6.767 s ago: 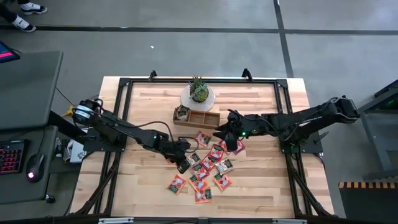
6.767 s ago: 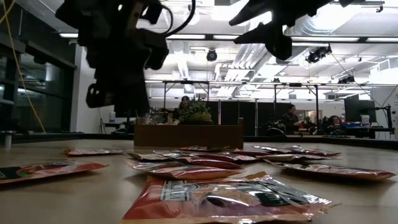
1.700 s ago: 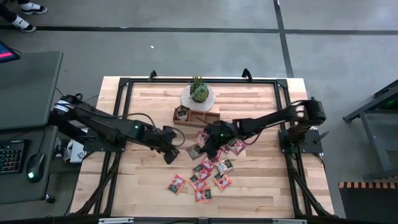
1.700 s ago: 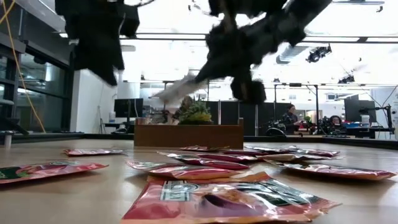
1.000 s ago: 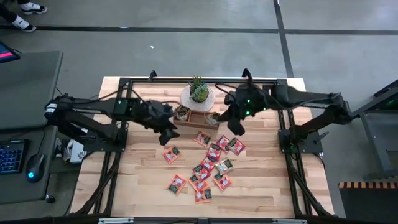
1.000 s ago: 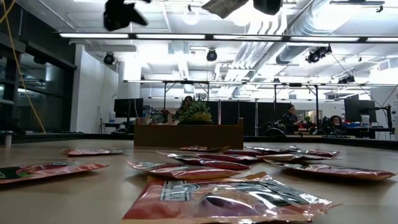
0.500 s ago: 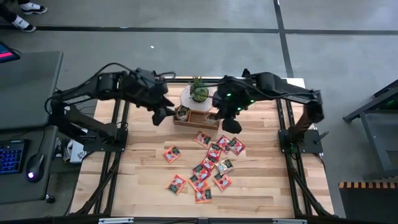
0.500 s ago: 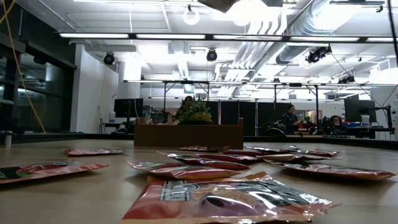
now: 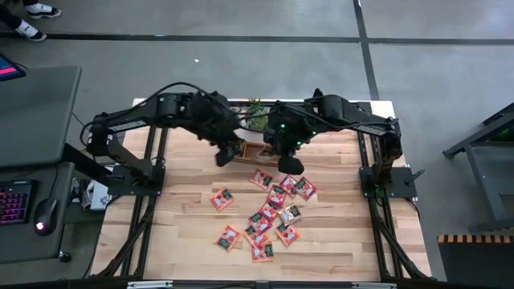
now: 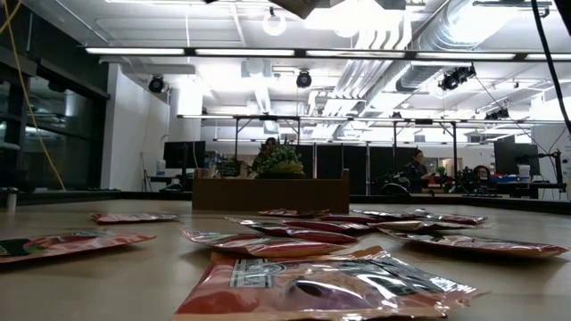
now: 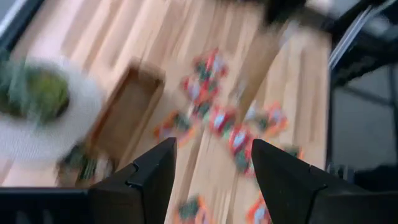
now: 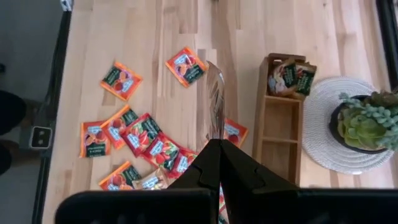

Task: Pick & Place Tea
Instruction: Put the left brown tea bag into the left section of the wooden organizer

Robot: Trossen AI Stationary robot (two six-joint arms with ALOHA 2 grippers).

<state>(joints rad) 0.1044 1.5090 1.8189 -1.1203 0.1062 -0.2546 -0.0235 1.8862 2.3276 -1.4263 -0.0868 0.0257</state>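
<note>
Several red-orange tea sachets point(image 9: 265, 213) lie flat on the wooden table, one apart at the left point(image 9: 222, 198). The brown three-compartment tray point(image 12: 280, 127) stands by the potted plant point(image 12: 360, 124) and has sachets point(image 12: 289, 76) in its end compartment. My right gripper point(image 9: 289, 163) hangs high over the table beside the tray, shut on one sachet point(image 12: 215, 102), which shows edge-on. My left gripper point(image 11: 211, 180) hovers high near the tray's left end point(image 9: 227, 153), open, with nothing between its fingers. My right gripper pinches the sachet by one edge point(image 12: 216, 135) between its two fingers. The fingers slant downward from high above the table. The sachet sticks out beyond the fingertips as a thin strip, lifted clear of the table and the tray.
The plant on its pale round mat point(image 9: 257, 119) stands just beyond the tray at the far side. Black frame rails point(image 9: 157, 144) run along the table's edges. Bare wood lies to the left of the sachets point(image 9: 185, 225).
Both grippers have risen, leaving the low view at its top. My left gripper has gone toward the far edge and then right, toward the tray, and has opened partway. My right gripper has carried its sachet upward and a little left, over the tray's right end.
</note>
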